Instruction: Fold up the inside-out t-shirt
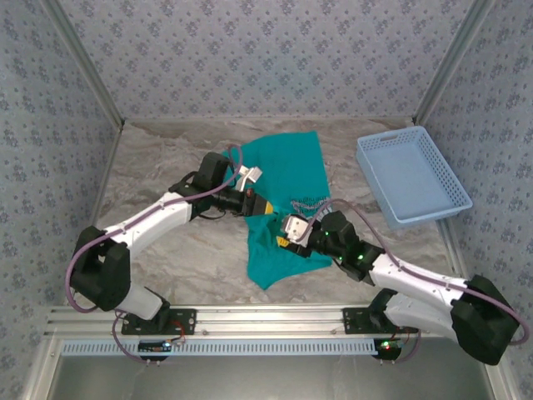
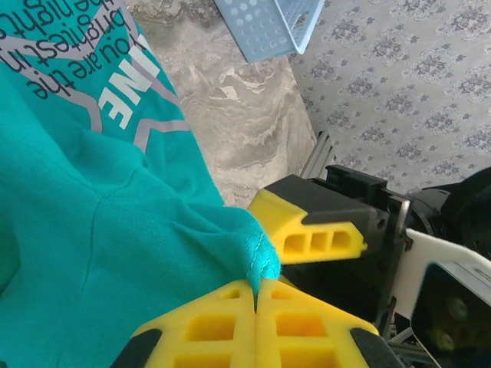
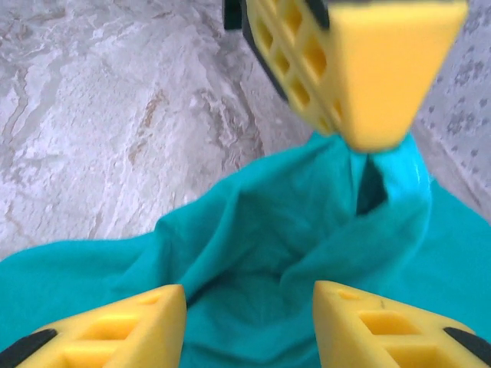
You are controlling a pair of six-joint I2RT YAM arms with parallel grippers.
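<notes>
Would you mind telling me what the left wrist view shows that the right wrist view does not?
Left wrist view: the printed lettering on the t-shirt, a corner of the blue basket, and a close look at the left gripper shut on a fold of cloth. Right wrist view: the right gripper, fingers apart over the cloth and gripping nothing. Shared: the t-shirt, the marbled table and the left gripper's pinch.
</notes>
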